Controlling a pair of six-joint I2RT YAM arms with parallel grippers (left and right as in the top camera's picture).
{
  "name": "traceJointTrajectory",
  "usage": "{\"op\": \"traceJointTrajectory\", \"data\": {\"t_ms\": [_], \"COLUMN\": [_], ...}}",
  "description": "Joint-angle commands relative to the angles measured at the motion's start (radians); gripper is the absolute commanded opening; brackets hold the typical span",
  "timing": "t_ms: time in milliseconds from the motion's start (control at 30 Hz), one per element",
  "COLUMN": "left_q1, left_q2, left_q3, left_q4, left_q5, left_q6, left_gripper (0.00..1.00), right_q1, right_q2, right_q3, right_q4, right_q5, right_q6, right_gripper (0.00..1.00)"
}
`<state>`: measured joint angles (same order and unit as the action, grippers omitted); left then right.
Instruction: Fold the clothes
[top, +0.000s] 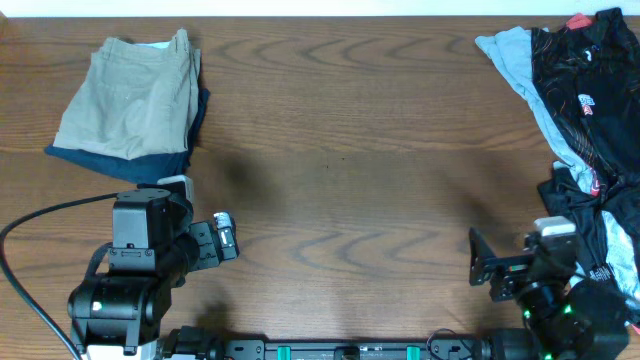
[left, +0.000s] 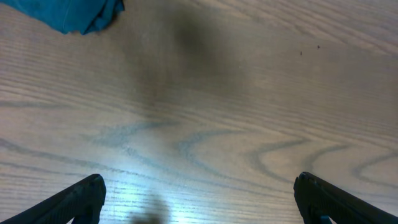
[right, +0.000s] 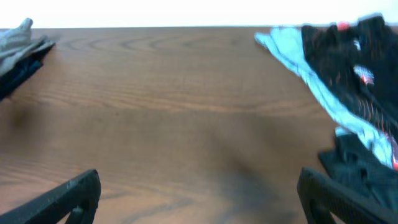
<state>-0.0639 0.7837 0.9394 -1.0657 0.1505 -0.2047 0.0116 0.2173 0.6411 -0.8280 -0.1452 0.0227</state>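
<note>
Lying folded on the wooden desk (top: 340, 150), the khaki-beige cotton shorts (top: 130, 95) look done; a rumpled black and pale-blue clothes heap (top: 580, 90) is left unfolded, while the left gripper (left: 199, 202) and right gripper (right: 199, 193) gape wide, empty.

The shorts (top: 130, 95) lie folded at the far left corner of the desk (top: 350, 150), on top of another folded garment (top: 120, 165) whose edge sticks out at their near and right sides. A heap of clothes (top: 590, 120) runs along the right edge from the far corner toward the near side, well apart from the shorts. The left arm (top: 135, 260) stands at the near left, just before the shorts, and the right arm (top: 560, 290) at the near right, beside the heap's near end.
</note>
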Motion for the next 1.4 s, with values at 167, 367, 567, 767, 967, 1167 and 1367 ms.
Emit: {"op": "traceJointTrajectory", "data": {"t_ms": [167,367,567,767,967,1167,1367], "left_q1": [-0.005,-0.005,-0.005,-0.005,-0.005,-0.005,-0.005], "left_q2": [-0.001,-0.001,-0.001,-0.001,-0.001,-0.001,-0.001], "left_q3": [-0.003,-0.003,-0.003,-0.003,-0.003,-0.003,-0.003], "left_q4": [0.002,0.002,0.002,0.002,0.002,0.002,0.002], "left_q5": [-0.002,-0.002,-0.002,-0.002,-0.002,-0.002,-0.002], "left_q6": [0.009,0.009,0.009,0.009,0.009,0.009,0.009], "left_gripper": [0.98,0.98,0.98,0.98,0.98,0.98,0.98], "right_q1": [0.017,0.022,0.029,0.029,0.029,0.030,0.030], "right_q2": [-0.211,-0.212,-0.213,-0.212,-0.212,-0.212,-0.212], "right_q3": [-0.333,-0.532,-0.636,-0.636,-0.636,-0.636,-0.636], "right_q4": [0.286,0.634,0.807,0.753,0.754,0.754,0.754], "right_q5": [0.007,0.010,0.130,0.172,0.167,0.167,0.167], "right_q6": [-0.069,-0.073,-0.077,-0.077,-0.076,-0.076,-0.076], "right_gripper": [0.99,0.99,0.99,0.99,0.99,0.99,0.99]}}
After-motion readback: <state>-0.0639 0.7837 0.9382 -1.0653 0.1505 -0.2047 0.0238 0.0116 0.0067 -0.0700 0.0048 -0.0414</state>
